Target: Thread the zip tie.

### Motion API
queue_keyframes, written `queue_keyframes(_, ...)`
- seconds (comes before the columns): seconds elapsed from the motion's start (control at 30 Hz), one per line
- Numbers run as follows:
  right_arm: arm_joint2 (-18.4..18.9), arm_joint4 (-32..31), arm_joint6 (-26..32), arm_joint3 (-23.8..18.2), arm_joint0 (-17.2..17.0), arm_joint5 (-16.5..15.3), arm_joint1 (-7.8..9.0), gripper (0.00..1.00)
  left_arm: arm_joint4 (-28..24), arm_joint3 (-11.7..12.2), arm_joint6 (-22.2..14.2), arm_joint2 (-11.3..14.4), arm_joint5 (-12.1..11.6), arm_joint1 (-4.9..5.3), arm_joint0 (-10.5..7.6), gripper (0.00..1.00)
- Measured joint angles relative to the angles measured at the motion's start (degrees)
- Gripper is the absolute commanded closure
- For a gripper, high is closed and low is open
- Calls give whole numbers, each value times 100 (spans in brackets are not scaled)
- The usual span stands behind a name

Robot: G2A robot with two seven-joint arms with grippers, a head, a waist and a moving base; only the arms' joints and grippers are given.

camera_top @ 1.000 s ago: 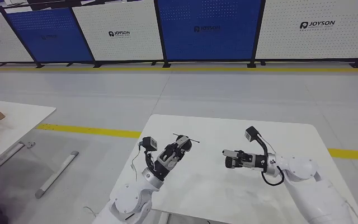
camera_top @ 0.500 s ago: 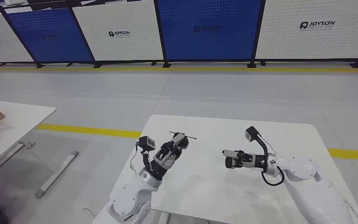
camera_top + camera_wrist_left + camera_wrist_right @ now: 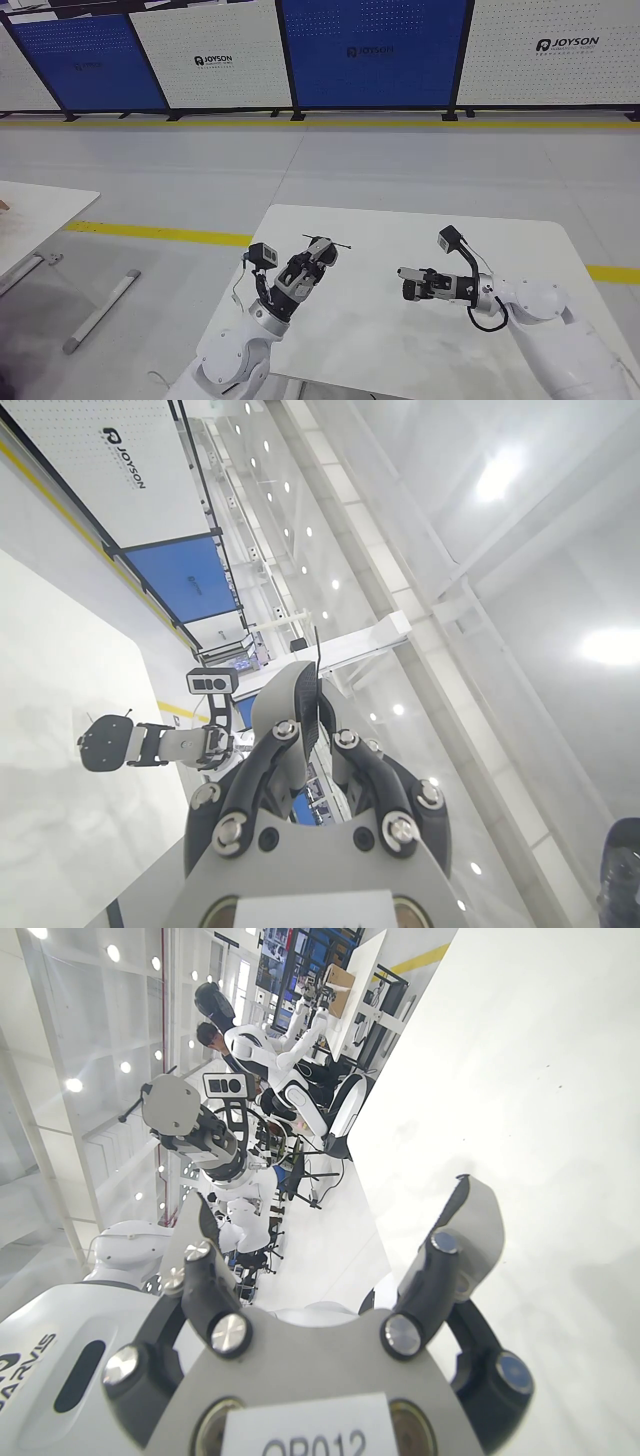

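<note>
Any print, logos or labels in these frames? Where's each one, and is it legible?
Logo with wordmark, legible: right white wall panel.
Same mark, legible: left white wall panel.
Same mark, faint: middle blue panel.
Letters and digits, bottom cut by the picture edge: wrist sticker.
Word cut off by the picture edge: arm shell.

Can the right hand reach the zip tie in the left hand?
Probably yes: the open right hand faces the zip tie pinched in the left hand, with only air between them.
</note>
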Motion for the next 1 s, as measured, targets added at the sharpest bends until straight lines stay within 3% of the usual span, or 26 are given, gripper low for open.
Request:
queue_keyframes(0.17,0,0,0,0,0,0,0,0,726,166,-307,78,483,32,-84,100)
queue_keyframes(0.3,0,0,0,0,0,0,0,0,1144,298,-284,103,809,43,-130,100)
queue_keyframes(0.8,0,0,0,0,0,0,0,0,1253,368,-215,145,851,36,-144,100)
queue_keyframes(1.0,0,0,0,0,0,0,0,0,2242,721,1,275,932,47,-169,100)
